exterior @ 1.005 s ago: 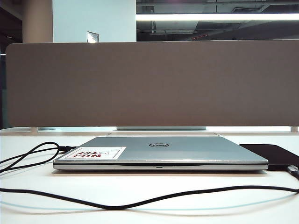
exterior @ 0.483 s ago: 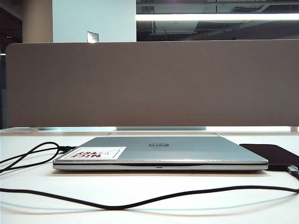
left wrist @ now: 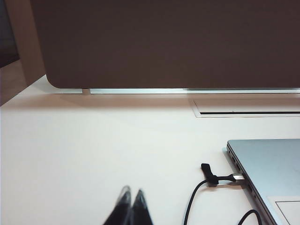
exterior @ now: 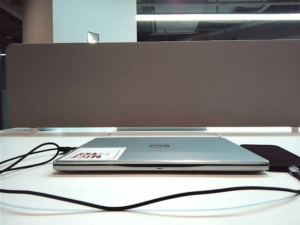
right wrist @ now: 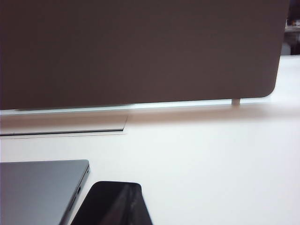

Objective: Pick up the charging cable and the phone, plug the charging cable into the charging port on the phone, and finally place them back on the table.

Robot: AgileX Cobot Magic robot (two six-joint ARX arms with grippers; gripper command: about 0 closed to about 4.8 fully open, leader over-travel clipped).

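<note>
Both grippers – left gripper [left wrist: 131,206] and right gripper [right wrist: 130,206] – have fingers pressed together, holding nothing; the phone [exterior: 274,155] lies at 3 o'clock of the laptop [exterior: 159,151].

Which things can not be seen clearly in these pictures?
- Phone: exterior view, the right edge cuts it off; right wrist view, the shut right pincer covers part of it.
- Charging cable: exterior view, the right edge cuts off its plug end; whether it sits in the phone cannot be told.
- Other cable: left wrist view, its plug meets the laptop, but the port is too small.
- Left pincer: shut, only blurred tips show.
</note>
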